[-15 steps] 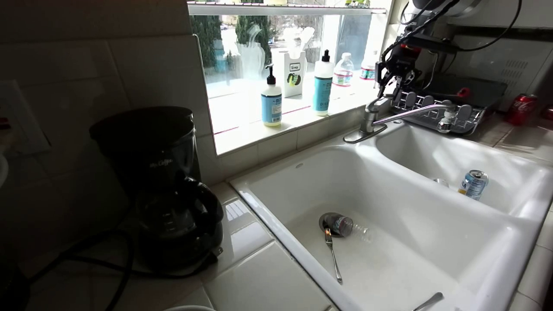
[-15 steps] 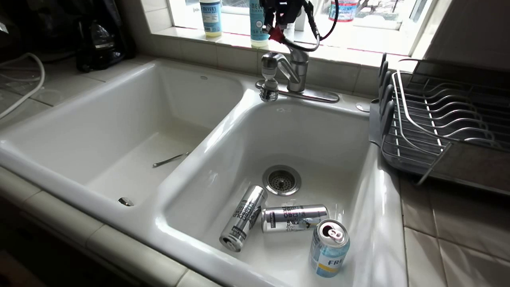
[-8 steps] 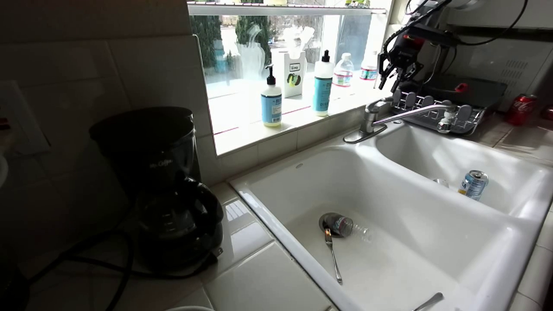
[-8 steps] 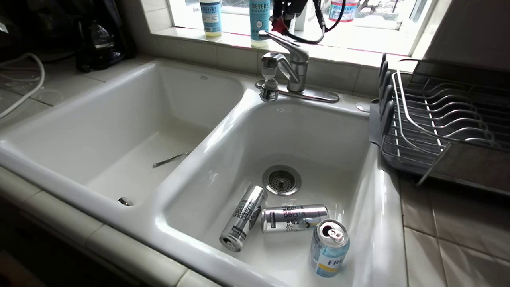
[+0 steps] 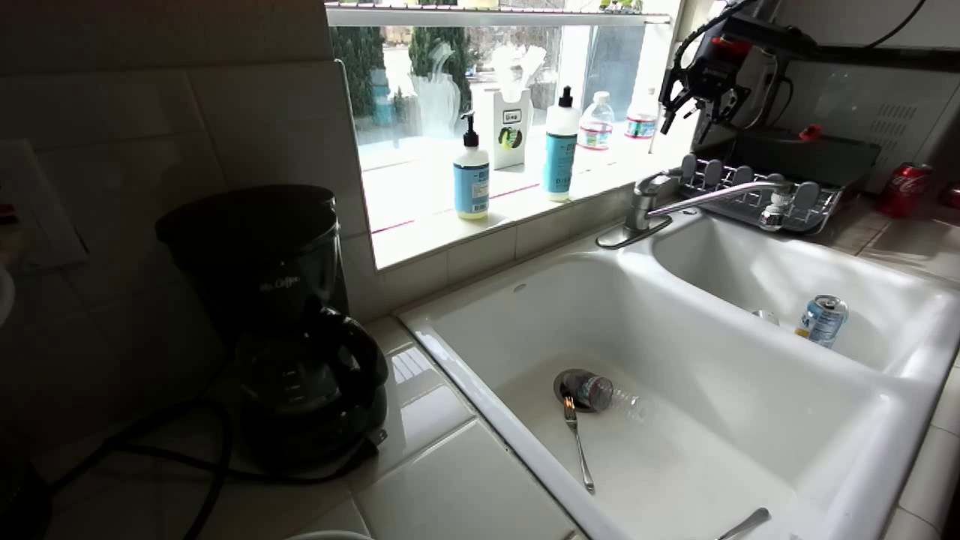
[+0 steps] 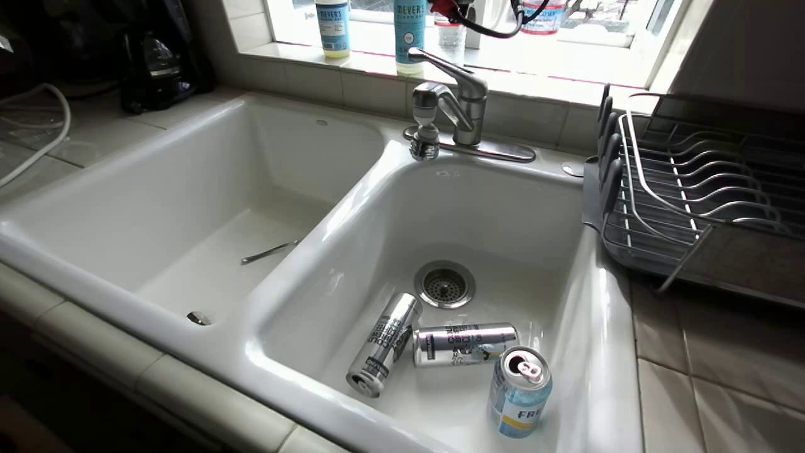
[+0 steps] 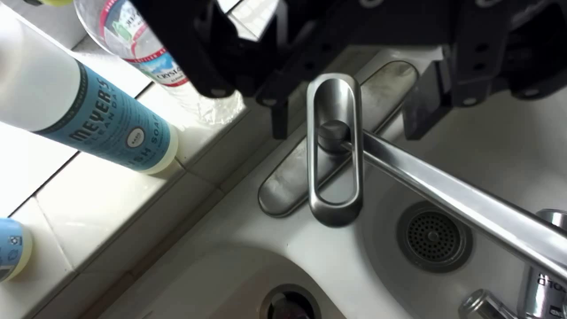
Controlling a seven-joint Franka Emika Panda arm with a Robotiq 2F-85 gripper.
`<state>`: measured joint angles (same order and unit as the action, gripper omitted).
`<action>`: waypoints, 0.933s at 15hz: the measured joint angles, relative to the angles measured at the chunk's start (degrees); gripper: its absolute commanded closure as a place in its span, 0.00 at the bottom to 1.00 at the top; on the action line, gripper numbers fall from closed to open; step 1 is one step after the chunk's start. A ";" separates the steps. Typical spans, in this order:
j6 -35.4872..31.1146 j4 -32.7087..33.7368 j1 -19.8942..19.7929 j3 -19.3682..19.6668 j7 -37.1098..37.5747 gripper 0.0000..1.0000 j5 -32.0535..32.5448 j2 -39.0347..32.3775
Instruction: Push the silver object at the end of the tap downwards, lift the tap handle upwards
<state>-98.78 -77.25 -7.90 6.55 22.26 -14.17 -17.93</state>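
Observation:
The tap's silver loop handle (image 6: 449,66) tilts up from the tap body (image 6: 470,113). In the wrist view the slotted handle (image 7: 335,215) lies below and between my fingers. The silver piece at the end of the tap (image 6: 424,146) hangs from the spout over the sink and also shows in an exterior view (image 5: 772,217). It is out of the wrist view, where the spout (image 7: 465,195) runs off to the right. My gripper (image 5: 682,133) is open and empty, in the air above the handle, apart from it; the wrist view shows its fingers wide apart (image 7: 350,124).
Soap bottles (image 5: 471,180) and water bottles (image 5: 596,124) stand on the window sill beside the tap. A dish rack (image 6: 704,189) stands right of the sink. Cans (image 6: 465,344) lie in a basin, and a fork (image 5: 577,442) lies in the larger basin. A coffee maker (image 5: 277,337) stands on the counter.
My gripper has risen from the tap handle to well above it. It hid the handle a second ago; the handle now shows fully. From half a second ago the handle has not moved.

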 measured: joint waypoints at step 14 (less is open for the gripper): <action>-4.42 -27.92 6.21 -4.87 -19.38 0.00 23.55 18.41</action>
<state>-103.20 -105.17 -1.69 1.69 2.88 9.37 0.48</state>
